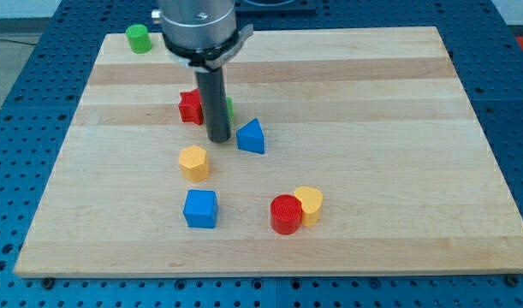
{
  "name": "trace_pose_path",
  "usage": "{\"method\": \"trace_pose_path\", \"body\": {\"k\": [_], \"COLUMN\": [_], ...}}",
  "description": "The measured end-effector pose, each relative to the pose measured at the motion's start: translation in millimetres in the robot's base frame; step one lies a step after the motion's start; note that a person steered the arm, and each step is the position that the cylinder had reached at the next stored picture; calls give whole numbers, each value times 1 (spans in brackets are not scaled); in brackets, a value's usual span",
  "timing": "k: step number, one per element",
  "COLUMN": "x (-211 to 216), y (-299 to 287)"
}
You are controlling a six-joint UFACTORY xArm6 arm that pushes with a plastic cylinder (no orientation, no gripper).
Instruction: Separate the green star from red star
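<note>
a pale wooden board (pixel 347 77) sits on a blue perforated bench (pixel 21 128), and the action is all up in the view's upper left of that board. there's no claw on this arm to report as spread or pinched: it ends in a plain dark rod, and my tip (pixel 219 139) is planted on the wood right in the thick of things.

the red star (pixel 190 107) sits just to the view's left of the rod, touching it or near enough that i can't call a gap. the green star (pixel 228 106) is almost wholly hidden behind the rod, only a sliver of green peeking out on the view's right edge, so its shape can't really be confirmed from here. the rod looks wedged between the pair, which makes sense: a tip in the seam can lever one away from the other.

just to the view's right of my tip sits a blue triangular block (pixel 252 136), close by, and that's the hazard, as i judge it: a push on the green toward the right could run it into that blue piece.

elsewhere, a yellow hexagonal block (pixel 193 162) below the tip, a blue cube (pixel 200 208) further down, and a red cylinder (pixel 286 213) touching a yellow block (pixel 309 204) toward the bottom middle. a green cylinder (pixel 139 38) sits alone at the top left corner, well apart from everything.

the stars read as barely parted, so the job looks only just started.
</note>
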State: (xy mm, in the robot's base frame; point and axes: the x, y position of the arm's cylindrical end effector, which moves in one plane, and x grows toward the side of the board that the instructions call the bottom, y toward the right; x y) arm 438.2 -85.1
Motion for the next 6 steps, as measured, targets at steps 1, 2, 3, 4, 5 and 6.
{"method": "trace_pose_path", "body": {"k": [1,2,3,4,5,6], "x": [1,-19,-50,-74,-80,-75], "y": [-31,-31,15,38,56,84]}}
